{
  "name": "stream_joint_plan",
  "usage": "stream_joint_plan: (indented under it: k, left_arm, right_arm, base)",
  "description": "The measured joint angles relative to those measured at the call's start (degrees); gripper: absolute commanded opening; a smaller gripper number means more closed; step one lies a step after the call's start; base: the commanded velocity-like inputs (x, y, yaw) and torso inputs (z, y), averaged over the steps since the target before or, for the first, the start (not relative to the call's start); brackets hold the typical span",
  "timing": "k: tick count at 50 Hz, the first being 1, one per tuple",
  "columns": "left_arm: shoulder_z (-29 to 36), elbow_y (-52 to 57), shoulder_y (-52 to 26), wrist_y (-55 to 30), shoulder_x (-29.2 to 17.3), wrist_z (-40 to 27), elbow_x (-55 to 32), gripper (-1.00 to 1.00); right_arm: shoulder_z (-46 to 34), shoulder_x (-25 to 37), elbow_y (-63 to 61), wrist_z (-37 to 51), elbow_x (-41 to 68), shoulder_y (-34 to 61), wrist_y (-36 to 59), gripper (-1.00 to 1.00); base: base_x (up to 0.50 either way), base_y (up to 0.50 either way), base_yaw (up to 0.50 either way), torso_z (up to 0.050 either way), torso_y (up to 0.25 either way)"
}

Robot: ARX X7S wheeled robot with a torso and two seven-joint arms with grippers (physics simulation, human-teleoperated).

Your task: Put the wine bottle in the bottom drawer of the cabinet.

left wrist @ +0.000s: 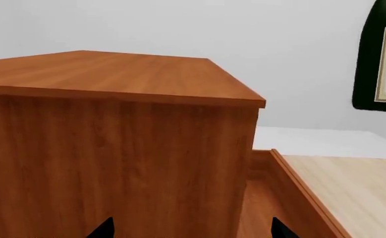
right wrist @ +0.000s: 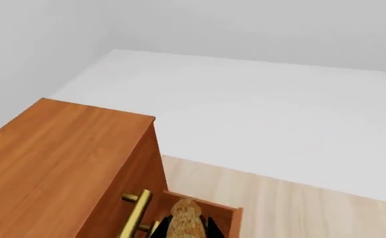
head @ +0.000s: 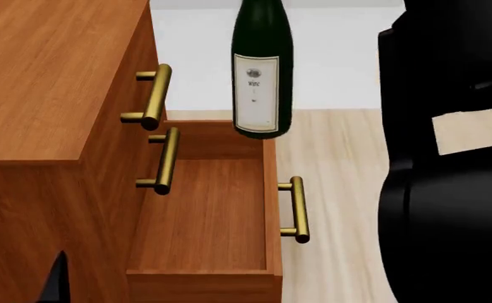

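The wine bottle [head: 262,76], dark green with a cream label, hangs upright over the far end of the open bottom drawer [head: 203,214], its top out of the head view. In the right wrist view its tan cork top [right wrist: 185,220] sits between the black fingers of my right gripper [right wrist: 187,227], which is shut on it. The drawer is pulled out of the reddish-brown cabinet [head: 43,76] and holds nothing. My left gripper [left wrist: 193,232] is open beside the cabinet's side wall [left wrist: 113,148], its fingertips far apart. The bottle [left wrist: 381,59] shows at that view's edge.
Two upper drawer fronts with brass bar handles [head: 155,95] stay closed. The open drawer's brass handle [head: 295,211] juts over the pale wood floor [head: 338,164]. My right arm's black bulk [head: 448,158] fills the head view's right side. A white wall stands behind.
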Motion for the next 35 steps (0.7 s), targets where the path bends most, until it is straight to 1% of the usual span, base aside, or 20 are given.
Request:
stream_joint_plan:
  k: [11,23,35]
  left_arm:
    - [0.00,-0.24,-0.16,-0.01,-0.02,-0.06,-0.16,1.00]
    - [0.39,-0.48,-0.02,0.20,0.20,0.22,0.09,1.00]
    - [0.61,-0.69,0.22,0.59,0.32,0.52,0.24,1.00]
  right_arm:
    - [1.70,-2.04,4.80,-3.38,-3.51,1.05,2.94,-1.00]
    - [0.47,-2.74,6.48,-2.83,0.06,0.91,3.62,-1.00]
    - [1.13,-2.97,6.64,-1.94,2.23,-0.83,2.49,-1.00]
  base:
    - [0.00,0.00,0.00,0.000,0.001]
    - [0.00,0.00,0.00,0.000,0.001]
    - [0.00,0.00,0.00,0.000,0.000]
